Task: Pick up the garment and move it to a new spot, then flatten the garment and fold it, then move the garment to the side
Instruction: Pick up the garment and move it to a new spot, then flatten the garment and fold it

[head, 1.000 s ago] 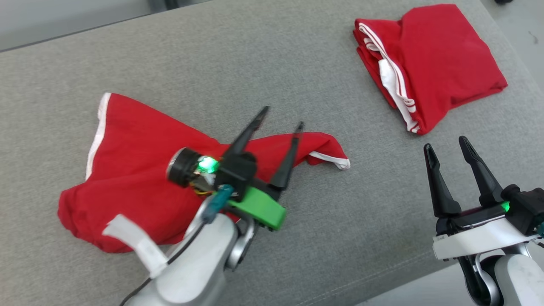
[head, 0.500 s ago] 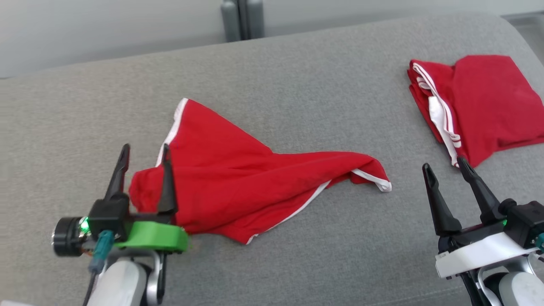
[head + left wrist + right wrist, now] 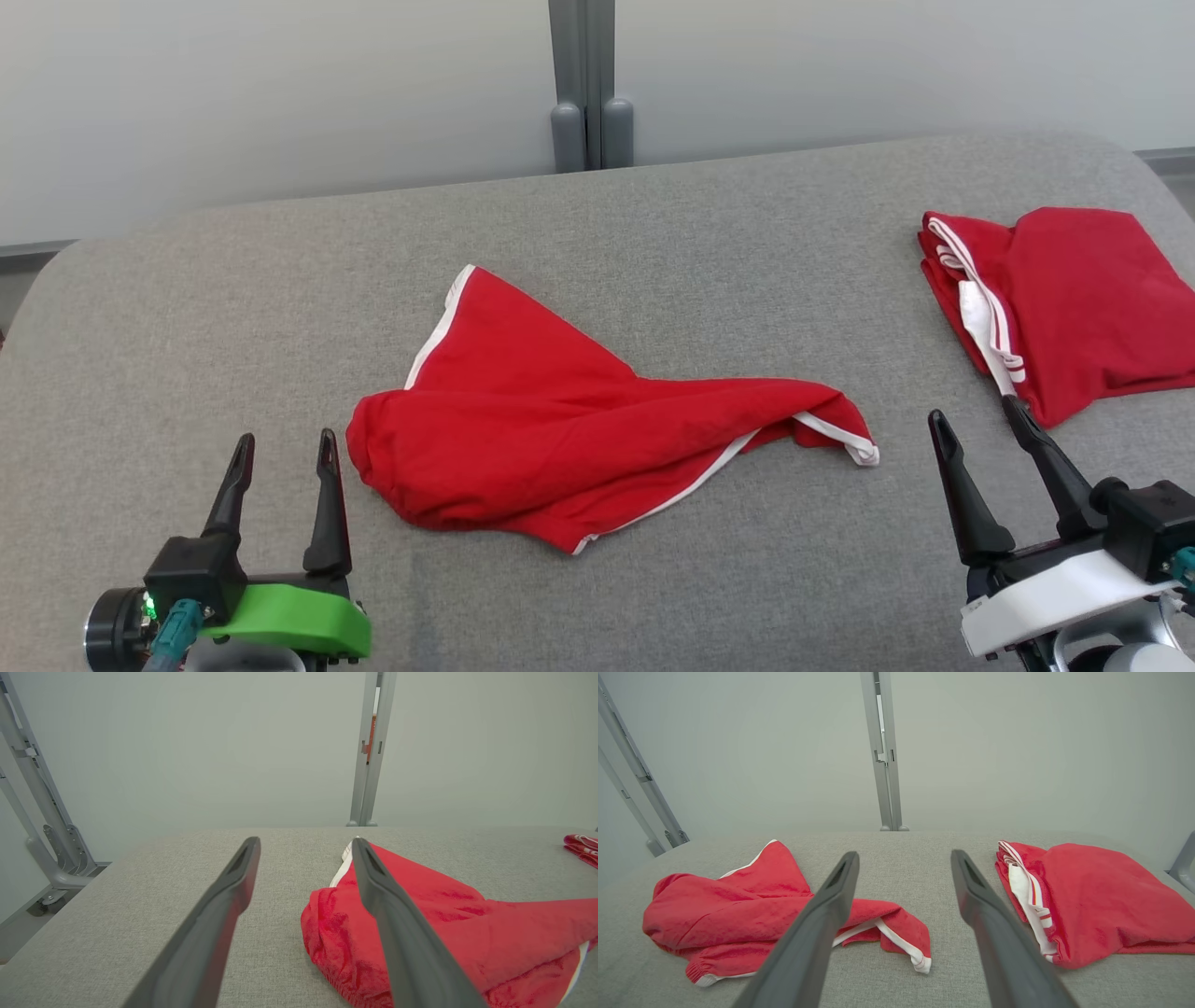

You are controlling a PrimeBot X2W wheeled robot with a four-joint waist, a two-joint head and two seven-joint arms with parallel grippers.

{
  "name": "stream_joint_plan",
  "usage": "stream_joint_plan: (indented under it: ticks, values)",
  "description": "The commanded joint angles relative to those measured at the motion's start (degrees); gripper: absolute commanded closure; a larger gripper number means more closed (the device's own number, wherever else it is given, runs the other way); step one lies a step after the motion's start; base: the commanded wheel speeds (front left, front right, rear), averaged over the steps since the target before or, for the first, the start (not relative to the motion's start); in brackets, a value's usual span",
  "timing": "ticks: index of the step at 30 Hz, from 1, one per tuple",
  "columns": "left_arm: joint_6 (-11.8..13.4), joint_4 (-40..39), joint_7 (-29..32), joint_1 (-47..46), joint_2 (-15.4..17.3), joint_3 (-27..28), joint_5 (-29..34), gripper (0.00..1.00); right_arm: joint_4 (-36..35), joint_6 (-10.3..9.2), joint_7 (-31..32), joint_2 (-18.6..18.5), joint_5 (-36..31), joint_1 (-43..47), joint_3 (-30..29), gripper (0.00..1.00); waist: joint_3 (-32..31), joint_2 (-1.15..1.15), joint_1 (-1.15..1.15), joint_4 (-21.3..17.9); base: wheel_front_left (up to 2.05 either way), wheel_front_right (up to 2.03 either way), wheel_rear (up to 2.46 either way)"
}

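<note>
A crumpled red garment (image 3: pixel 569 439) with white trim lies in the middle of the grey padded surface; it also shows in the left wrist view (image 3: pixel 448 933) and the right wrist view (image 3: pixel 747 910). My left gripper (image 3: pixel 285 446) hangs open at the lower left, just left of the garment's bunched end, holding nothing. My right gripper (image 3: pixel 976 415) is open at the lower right, apart from the garment. In each wrist view the two dark fingers (image 3: pixel 219 919) (image 3: pixel 994 933) stand spread with nothing between them.
A second red garment (image 3: pixel 1064 299), folded, with white stripes, lies at the far right of the grey surface (image 3: pixel 233 327) and shows in the right wrist view (image 3: pixel 1092 896). A pale wall with a grey post (image 3: pixel 583 84) stands behind. A metal frame (image 3: pixel 42 826) is at the left.
The camera has tilted up, shifting the whole picture. My left gripper has drawn back from over the garment to its lower left side. The right gripper has moved a little.
</note>
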Motion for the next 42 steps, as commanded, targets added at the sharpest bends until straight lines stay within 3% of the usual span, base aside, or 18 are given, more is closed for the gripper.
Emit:
stream_joint_plan:
  ticks: [1, 30, 36, 42]
  values:
    - [-0.38, 0.09, -0.12, 0.93, 0.32, -0.15, 0.34, 0.00, -0.35, -0.09, 0.33, 0.15, -0.40, 1.09, -0.46, 0.00, -1.05, 0.00, 0.00, -0.43, 0.00, 0.00, 0.00]
    - [-0.50, 1.26, 0.34, 0.43, 1.00, -3.30, 2.70, 0.00, -1.86, -0.09, 1.50, 0.99, -0.62, 2.08, -0.71, 0.00, -0.99, 0.00, 0.00, -0.81, 0.00, 0.00, 0.00]
    - [-3.38, 1.09, 5.29, -3.95, -0.87, -9.54, 4.64, 0.00, -2.37, -0.09, 0.97, 0.61, 0.20, 0.55, -0.09, 0.00, 3.13, 0.00, 0.00, -0.88, 0.00, 0.00, 0.00]
    - [-6.94, 6.90, 9.43, -9.38, -3.62, -14.63, 5.43, 0.00, -1.89, -0.09, -0.02, 0.12, 1.33, -1.78, 0.89, 0.00, 8.19, 0.00, 0.00, -1.69, 0.00, 0.00, 0.00]
